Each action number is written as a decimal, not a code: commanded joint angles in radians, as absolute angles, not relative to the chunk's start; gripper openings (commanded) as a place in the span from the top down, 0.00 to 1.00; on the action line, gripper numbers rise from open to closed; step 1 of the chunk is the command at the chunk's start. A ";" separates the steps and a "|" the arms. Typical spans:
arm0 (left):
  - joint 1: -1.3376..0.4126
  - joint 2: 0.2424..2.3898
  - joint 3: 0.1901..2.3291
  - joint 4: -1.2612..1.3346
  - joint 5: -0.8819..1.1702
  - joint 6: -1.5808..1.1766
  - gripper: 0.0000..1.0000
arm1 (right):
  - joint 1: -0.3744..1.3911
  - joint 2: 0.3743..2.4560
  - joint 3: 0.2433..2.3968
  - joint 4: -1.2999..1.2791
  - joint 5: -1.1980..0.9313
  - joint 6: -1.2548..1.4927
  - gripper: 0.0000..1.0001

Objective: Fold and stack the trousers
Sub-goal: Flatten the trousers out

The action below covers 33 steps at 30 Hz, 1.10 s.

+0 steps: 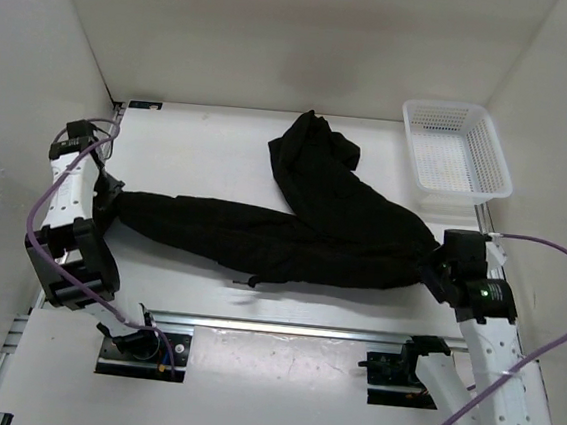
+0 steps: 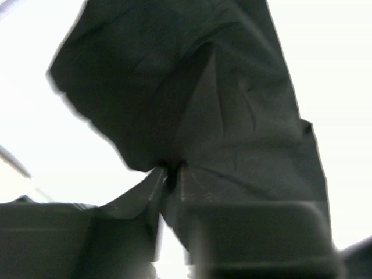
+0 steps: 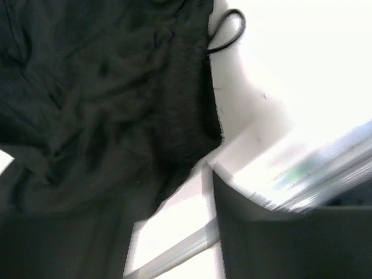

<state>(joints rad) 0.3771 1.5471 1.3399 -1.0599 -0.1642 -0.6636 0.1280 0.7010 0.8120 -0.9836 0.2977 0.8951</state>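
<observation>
Left gripper (image 2: 169, 174) pinches trousers (image 1: 302, 229) leg-end, well apart from basket (image 1: 495, 181); right gripper (image 3: 174, 206) gapes near basket. I'd tension leg, grab waistband squarely.

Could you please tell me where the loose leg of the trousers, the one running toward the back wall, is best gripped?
Probably the bunched cuff end of the trousers, taken from above with the right pincer, which stands open by the waist. The cloth heaps up there, giving a fold to pinch; the left pincer is shut on the other leg's end.
</observation>
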 commanded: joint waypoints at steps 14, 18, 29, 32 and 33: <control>-0.077 1.695 1.930 -1.061 -0.058 -0.391 0.19 | 0.135 0.922 1.084 -0.904 0.391 0.756 1.00; -0.267 1.946 2.222 -1.158 -0.068 -0.338 0.09 | 0.111 1.128 1.085 -0.792 0.229 0.694 0.75; -0.434 2.448 2.560 -1.121 -0.075 -0.388 0.01 | -0.113 1.256 0.916 -0.627 -0.124 0.649 0.21; -0.460 2.529 2.611 -1.108 -0.020 -0.397 0.01 | -0.123 1.290 0.904 -0.627 -0.124 0.640 0.18; -0.471 2.540 2.611 -1.097 -0.006 -0.408 0.02 | -0.123 1.302 0.904 -0.615 -0.124 0.640 0.18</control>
<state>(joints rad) -0.4526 2.5576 2.5580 -1.1385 -0.0555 -0.3836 -0.1146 1.2732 0.9031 -0.6704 -0.0654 0.6693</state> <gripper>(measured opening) 0.983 0.813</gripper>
